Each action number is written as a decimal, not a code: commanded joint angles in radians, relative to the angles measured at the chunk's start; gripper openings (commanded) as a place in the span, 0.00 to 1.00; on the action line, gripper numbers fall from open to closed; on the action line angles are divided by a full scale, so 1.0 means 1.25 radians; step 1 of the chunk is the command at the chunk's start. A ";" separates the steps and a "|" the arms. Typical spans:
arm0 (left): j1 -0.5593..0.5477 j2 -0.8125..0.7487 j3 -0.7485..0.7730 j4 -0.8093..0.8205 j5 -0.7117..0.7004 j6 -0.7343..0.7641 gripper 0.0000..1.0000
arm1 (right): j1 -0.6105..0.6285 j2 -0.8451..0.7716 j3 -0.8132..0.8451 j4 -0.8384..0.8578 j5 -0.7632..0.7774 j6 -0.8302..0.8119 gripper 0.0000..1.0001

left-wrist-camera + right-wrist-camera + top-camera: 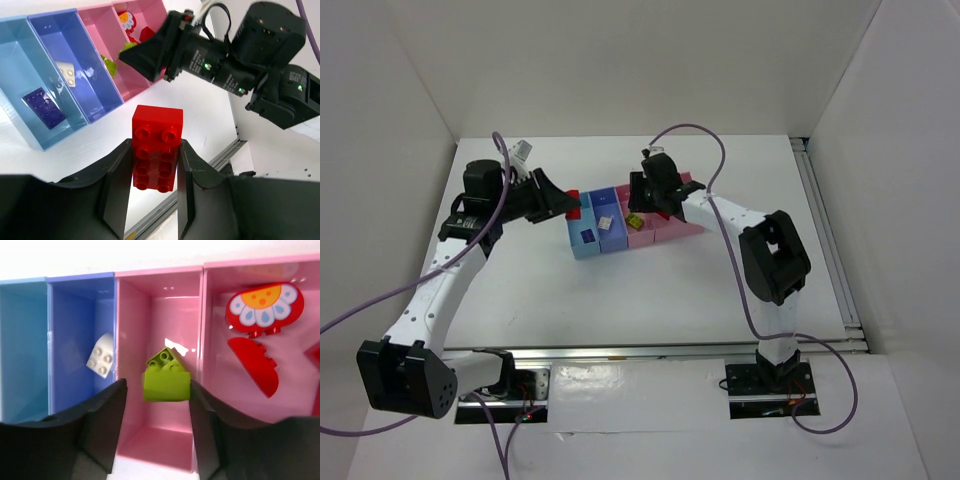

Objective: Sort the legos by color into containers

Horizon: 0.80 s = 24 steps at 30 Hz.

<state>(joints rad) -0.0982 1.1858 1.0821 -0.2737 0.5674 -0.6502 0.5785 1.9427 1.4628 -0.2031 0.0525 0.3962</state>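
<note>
Containers (588,251): four joined trays mid-table (670,300), in one row; light blue, darker blue, pink, wider pink, left to right from above.

Left arm stretched in from the left side. Left fingers (560,203) just off the light-blue end of the row, pinching a red lego (157,131) by its long sides. Studs toward the wrist camera, white table behind it, not over any tray. From above only a red speck at the tips; grip legible from the left wrist alone.

Right fingers (643,203) over the narrower pink tray (160,440), spread apart. Lime green lego (166,380) framed between them in the right wrist view, with a strip of pink showing on its left side and its right edge close against the other finger. Touching or not: cannot tell. Resting in the tray or lifted: cannot tell.

Purple lego (44,106) flat in the light blue tray, clear from the left wrist, cut out of the right wrist view. Beige lego (67,74) in the darker blue tray, seen in all three views.

Wider pink tray: flower-faced red piece (264,305) and half-round red piece (252,365), sharp only from the right wrist.
</note>
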 commanded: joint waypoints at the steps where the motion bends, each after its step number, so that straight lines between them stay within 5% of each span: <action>1: -0.022 -0.011 -0.003 -0.004 -0.022 0.018 0.00 | 0.006 0.015 0.063 -0.025 0.040 -0.019 0.63; 5: -0.040 -0.004 0.012 -0.004 -0.040 0.026 0.00 | 0.006 -0.034 0.070 -0.025 0.059 -0.037 0.80; 15: -0.158 0.107 0.080 0.034 -0.100 0.000 0.00 | -0.088 -0.348 -0.170 -0.034 0.232 0.003 0.78; 24: -0.282 0.473 0.372 0.107 -0.123 -0.055 0.00 | -0.264 -0.554 -0.352 -0.071 0.211 0.076 0.89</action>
<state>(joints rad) -0.4164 1.6936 1.4403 -0.1856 0.4286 -0.6884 0.2844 1.2793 1.0473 -0.2626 0.3195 0.4503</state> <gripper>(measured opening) 0.454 0.881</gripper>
